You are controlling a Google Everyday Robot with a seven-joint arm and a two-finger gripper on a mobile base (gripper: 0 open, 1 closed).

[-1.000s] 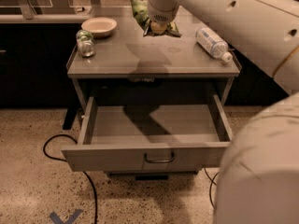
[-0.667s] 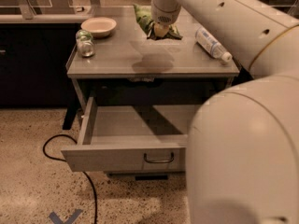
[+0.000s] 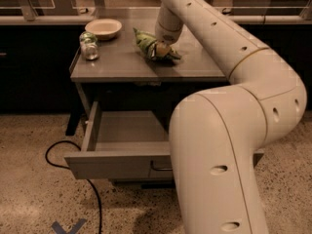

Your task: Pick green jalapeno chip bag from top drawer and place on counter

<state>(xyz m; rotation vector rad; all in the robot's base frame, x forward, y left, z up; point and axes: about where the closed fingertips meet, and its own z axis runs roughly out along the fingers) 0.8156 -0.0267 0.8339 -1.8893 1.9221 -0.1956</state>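
Note:
The green jalapeno chip bag (image 3: 146, 42) lies crumpled on the grey counter (image 3: 117, 65), near its middle towards the front. My gripper (image 3: 163, 48) comes down from above and sits right on the bag's right half. My wrist hides how it meets the bag. The top drawer (image 3: 122, 165) stands pulled open below the counter. Its visible inside is bare, and its right part is hidden behind my arm. The dark handle (image 3: 161, 168) shows on the front panel.
A pale bowl (image 3: 103, 28) and a green-topped can (image 3: 88, 46) stand at the counter's back left. My thick white arm (image 3: 234, 130) fills the right foreground. A black cable (image 3: 73, 156) loops on the speckled floor at the left. A ledge with dark cabinets runs behind.
The view has not shifted, so the counter sits where it did. The gripper and bag have come down from just above the counter's back; the bag now rests on the surface. My arm covers more of the right side.

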